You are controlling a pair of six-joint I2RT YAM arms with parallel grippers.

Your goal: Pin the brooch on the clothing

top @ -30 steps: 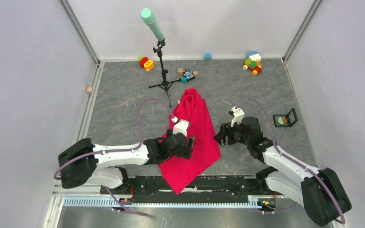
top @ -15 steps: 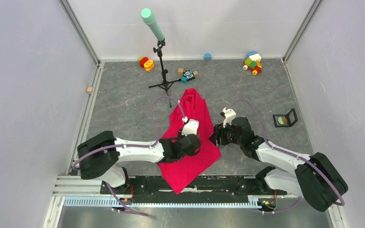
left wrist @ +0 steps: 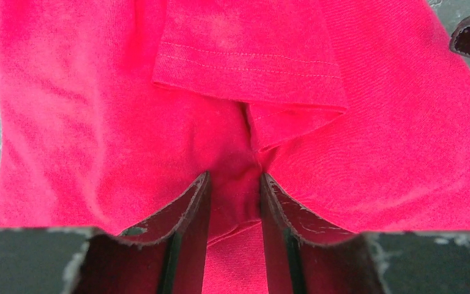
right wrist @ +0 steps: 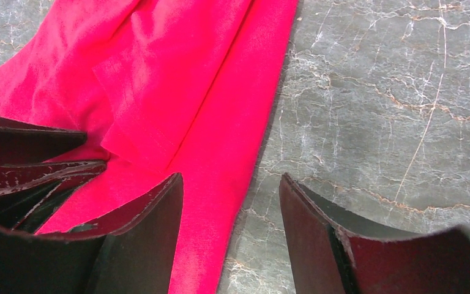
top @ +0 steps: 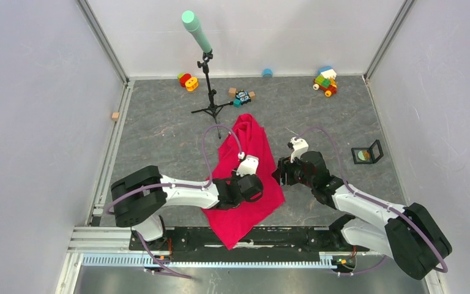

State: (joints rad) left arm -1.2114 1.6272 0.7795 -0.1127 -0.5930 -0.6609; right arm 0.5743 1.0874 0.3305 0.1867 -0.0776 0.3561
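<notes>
A small black open case (top: 374, 149) stands on the bench (top: 159, 128) at the right, and in it lies the brooch (top: 361, 155), a small round yellowish disc. It is well apart from both grippers, and which way it faces is too small to tell. The clothing (top: 248, 147) lies folded in the middle, its long axis running from far to near. The left gripper (left wrist: 234, 180) is partly open and closing around a fold of the clothing. The right gripper (right wrist: 229, 180) is wide open, holds nothing, and sits across the right edge of the clothing.
</notes>
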